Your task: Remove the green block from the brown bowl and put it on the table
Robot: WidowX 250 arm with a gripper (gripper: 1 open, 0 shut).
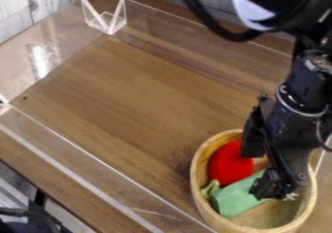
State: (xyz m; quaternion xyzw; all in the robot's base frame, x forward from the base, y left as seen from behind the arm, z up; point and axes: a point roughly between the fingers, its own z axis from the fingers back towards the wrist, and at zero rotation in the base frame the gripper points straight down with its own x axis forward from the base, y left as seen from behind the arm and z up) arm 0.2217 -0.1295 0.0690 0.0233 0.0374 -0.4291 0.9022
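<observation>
Fingers of the gripper [275,175] hang spread, pointing down into the brown bowl [204,165]; one dark fingertip [270,191] reaches low over the right end of the green block [239,195], and we cannot tell whether it touches. Nothing is pinched between the jaws. The arm rises from the gripper toward the upper right of the view and hides part of the bowl's far rim.

We read the step in hand as the approach to the grasp: the block is not yet held and lies inside the bowl, just beside the round red toy [234,163], which sits toward the bowl's left. Its long axis runs from lower left to upper right in the picture, the left end lower and nearer the front rim, the right end hidden under the gripper.

We judge that the next move calls for the jaws to straddle the block across its short width, clear of the red toy, then close and lift it over the rim toward the bare table [130,101].
</observation>
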